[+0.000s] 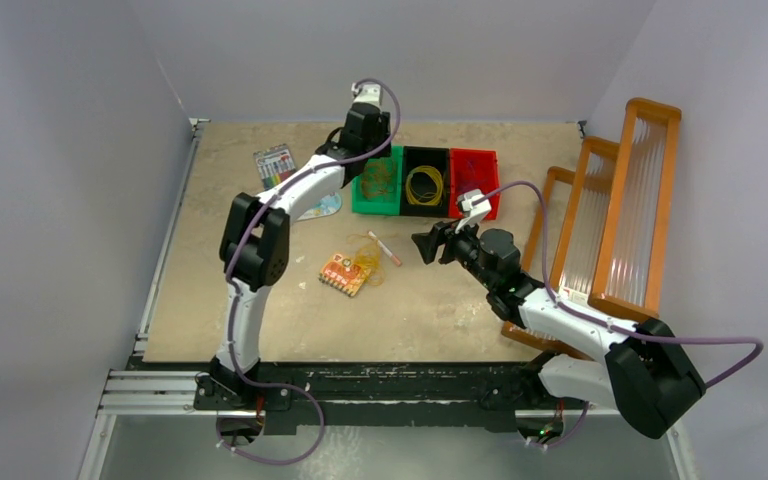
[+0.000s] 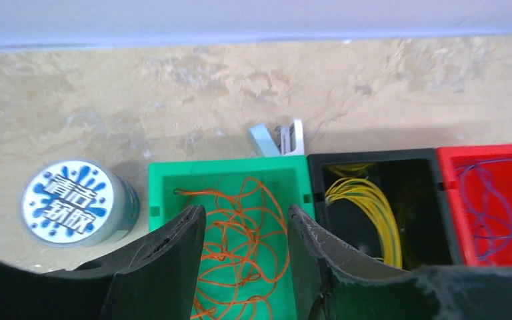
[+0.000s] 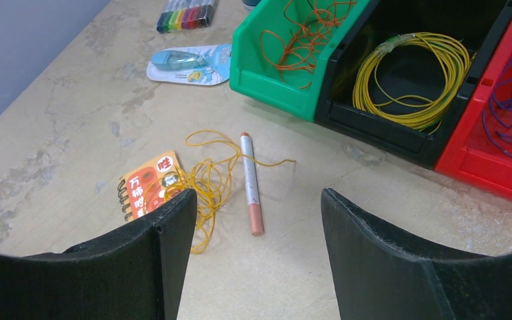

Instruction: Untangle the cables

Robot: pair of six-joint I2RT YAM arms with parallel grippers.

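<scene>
Orange cables [image 2: 240,230] lie loose in the green bin [image 2: 163,180]. My left gripper [image 2: 245,210] is well above them, open, its fingers holding nothing. A yellow coil [image 2: 367,203] rests in the black bin [image 1: 424,157], and purple cables [image 2: 493,200] lie in the red bin [image 1: 474,158]. A loose yellow tangle [image 3: 210,180] lies on the table, partly over an orange notebook [image 3: 148,183]. My right gripper [image 3: 257,193] is open and empty, well above the table just right of that tangle [image 1: 368,258]. In the top view the left arm's wrist hides the left gripper's fingers.
A silver-and-copper pen [image 3: 250,183] lies beside the yellow tangle. A marker set [image 1: 274,163] and a correction-tape pack [image 3: 190,63] lie left of the bins. A round tin [image 2: 77,203] stands by the green bin. Orange-framed racks [image 1: 610,220] line the right side.
</scene>
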